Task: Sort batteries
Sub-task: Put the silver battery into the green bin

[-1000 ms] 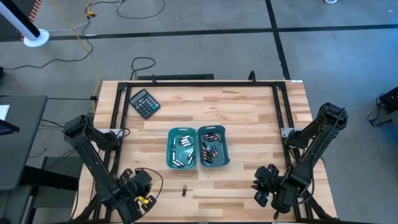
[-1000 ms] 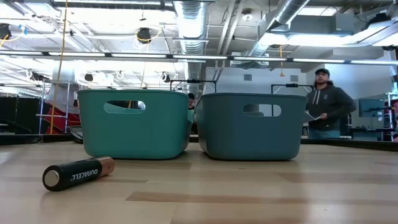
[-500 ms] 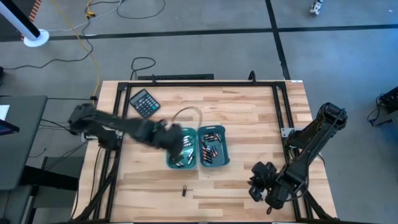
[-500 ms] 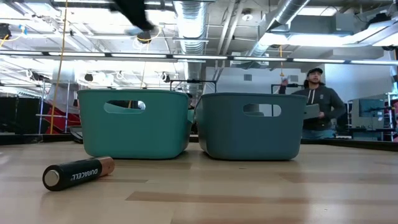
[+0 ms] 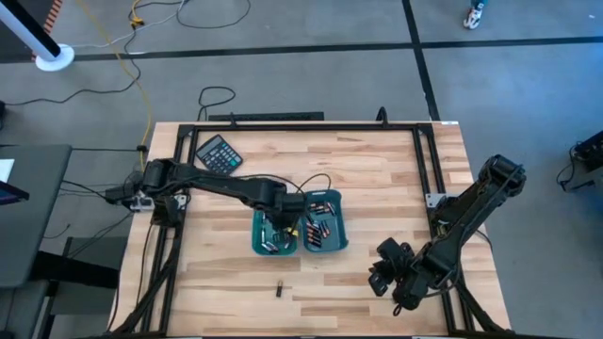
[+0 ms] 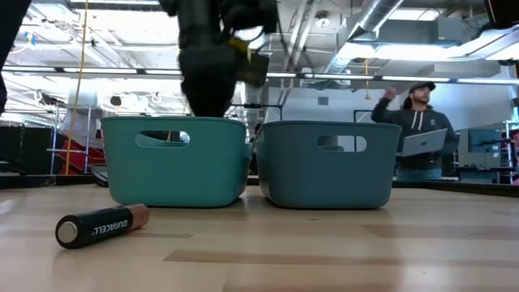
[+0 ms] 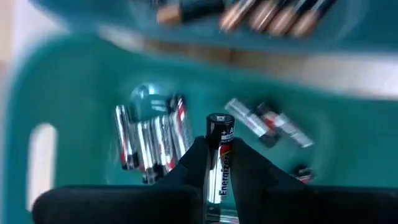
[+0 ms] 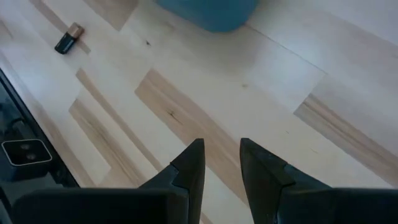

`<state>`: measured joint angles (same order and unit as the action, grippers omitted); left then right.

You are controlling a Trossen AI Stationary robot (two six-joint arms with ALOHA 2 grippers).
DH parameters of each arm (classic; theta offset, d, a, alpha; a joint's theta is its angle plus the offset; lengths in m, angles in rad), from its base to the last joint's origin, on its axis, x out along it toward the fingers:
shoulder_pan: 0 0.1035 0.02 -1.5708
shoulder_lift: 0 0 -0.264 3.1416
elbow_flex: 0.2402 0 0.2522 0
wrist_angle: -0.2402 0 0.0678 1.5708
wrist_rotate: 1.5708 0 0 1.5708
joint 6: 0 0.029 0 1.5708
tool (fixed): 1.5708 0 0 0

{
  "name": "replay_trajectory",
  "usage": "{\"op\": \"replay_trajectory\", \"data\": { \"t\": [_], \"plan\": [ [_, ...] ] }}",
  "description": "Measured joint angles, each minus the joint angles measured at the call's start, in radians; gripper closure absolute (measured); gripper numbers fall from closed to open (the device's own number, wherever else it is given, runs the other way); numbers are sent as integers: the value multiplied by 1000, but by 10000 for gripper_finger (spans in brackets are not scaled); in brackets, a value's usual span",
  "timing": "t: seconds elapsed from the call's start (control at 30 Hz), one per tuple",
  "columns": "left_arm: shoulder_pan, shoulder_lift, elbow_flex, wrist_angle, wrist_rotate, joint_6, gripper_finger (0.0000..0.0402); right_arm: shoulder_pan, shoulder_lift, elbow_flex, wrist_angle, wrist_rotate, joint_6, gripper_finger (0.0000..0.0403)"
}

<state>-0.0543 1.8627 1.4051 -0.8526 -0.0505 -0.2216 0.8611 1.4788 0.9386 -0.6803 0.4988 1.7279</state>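
Two teal bins stand side by side mid-table. The left bin (image 5: 275, 226) holds silvery batteries (image 7: 149, 140); the right bin (image 5: 323, 224) holds dark, copper-ended ones (image 7: 273, 14). My left gripper (image 7: 217, 149) hangs over the left bin (image 6: 174, 158), shut on a silver battery (image 7: 217, 155). One dark copper-ended battery (image 5: 279, 288) lies on its side on the wood near the front edge (image 6: 101, 225). My right gripper (image 8: 217, 155) hovers open over bare wood at the front right (image 5: 379, 275), with nothing between its fingers. My left gripper pinches the silver battery's body (image 7: 219, 177) between its two fingers, which run along the battery. The battery's black-capped end (image 7: 216, 124) sticks out past the fingertips. The fingers point steeply down from above, and the battery hangs clear above the batteries in the left bin.
A black calculator (image 5: 219, 155) lies at the far left of the table. A black frame (image 5: 283, 125) runs along the table's far edge and sides. Bare wood lies in front of the bins. A person (image 6: 418, 130) stands in the room beyond.
My left arm has swung from the table's near left corner toward the far right, rolling its wrist, and now hangs over the left bin. My right gripper has shifted slightly toward the table's left. The loose battery and the bins have stayed put.
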Motion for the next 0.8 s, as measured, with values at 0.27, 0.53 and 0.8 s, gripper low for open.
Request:
{"op": "replay_trajectory", "data": {
  "t": [0.27, 0.53, 0.8],
  "plan": [
    [36, 1, -191, 198, 135, -22, 367, -23, 0, 0, 1, 0, 9, 285],
    [37, 0, -200, 204, 102, 11, 337, -46, 0, 0, 0, 0, 10, 285],
    [37, 0, -200, 203, 98, 27, 274, -46, 0, 0, 1, 0, 10, 285]
  ]
}}
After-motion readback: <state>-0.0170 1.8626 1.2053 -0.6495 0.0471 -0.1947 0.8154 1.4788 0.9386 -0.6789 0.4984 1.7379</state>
